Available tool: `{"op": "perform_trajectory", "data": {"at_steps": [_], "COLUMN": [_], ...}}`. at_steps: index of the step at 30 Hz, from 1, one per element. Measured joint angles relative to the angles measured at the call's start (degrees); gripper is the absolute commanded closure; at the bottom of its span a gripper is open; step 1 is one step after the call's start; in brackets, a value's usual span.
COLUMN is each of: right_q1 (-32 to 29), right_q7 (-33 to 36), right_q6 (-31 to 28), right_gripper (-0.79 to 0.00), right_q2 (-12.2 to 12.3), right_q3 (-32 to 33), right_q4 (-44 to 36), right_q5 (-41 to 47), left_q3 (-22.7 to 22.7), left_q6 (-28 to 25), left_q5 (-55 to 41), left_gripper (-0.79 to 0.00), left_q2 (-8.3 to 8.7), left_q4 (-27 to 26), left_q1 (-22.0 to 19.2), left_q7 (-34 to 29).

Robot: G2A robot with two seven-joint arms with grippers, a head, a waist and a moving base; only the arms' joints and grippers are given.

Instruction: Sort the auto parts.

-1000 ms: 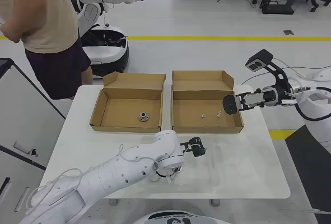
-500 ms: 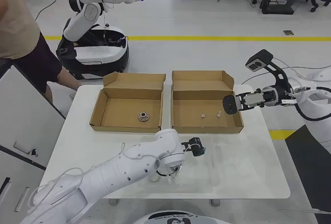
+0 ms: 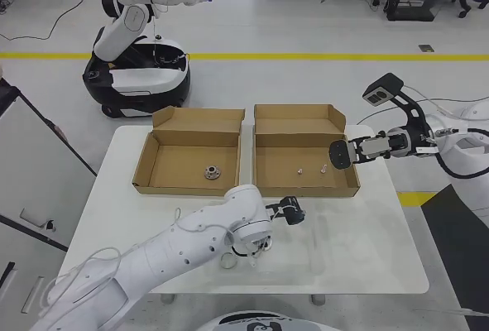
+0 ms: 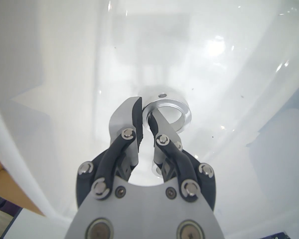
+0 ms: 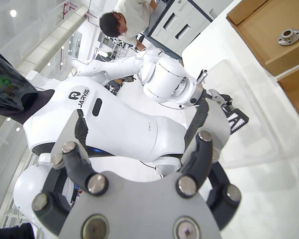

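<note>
**Step in hand: ring pick-up from the tray, sorting drop not yet made.**

Left box [image 3: 174, 161], upper left of centre, holds one flange [image 3: 212, 172]. At frame centre, just below the boxes, the left jaws are clenched on the wall of a metal ring [image 4: 165, 101], one inside the bore and one outside, over the clear tray [image 5: 254, 125]; lift-off cannot be judged. Right box [image 3: 285, 157] holds two small screws [image 3: 299, 172]. Right jaws hang spread and empty at its right wall. Next, probably: raise the ring clear of the tray rim and carry it to the flange box. The thin-wall grip may slip.
</note>
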Motion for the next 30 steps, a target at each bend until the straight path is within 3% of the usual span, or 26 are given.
{"op": "perform_trajectory", "data": {"at_steps": [15,23,30], "right_q1": [0.0,0.0,0.0], "right_q7": [0.0,0.0,0.0], "right_q6": [0.0,0.0,0.0], "right_gripper": [-0.785,-0.785,-0.785], "right_q2": [0.0,0.0,0.0], "right_q3": [0.0,0.0,0.0], "right_q4": [0.0,0.0,0.0], "right_q5": [0.0,0.0,0.0], "left_q3": [-14.2,-21.1,-28.0], "left_q6": [3.7,3.7,2.4], "left_q5": [-0.2,-0.3,-4.8], "left_gripper": [0.0,0.0,0.0], "left_q2": [5.25,7.34,8.7], "left_q4": [-17.8,-24.5,-27.8], "left_q1": [6.4,11.3,16.1], "left_q7": [-0.2,0.6,5.9]}}
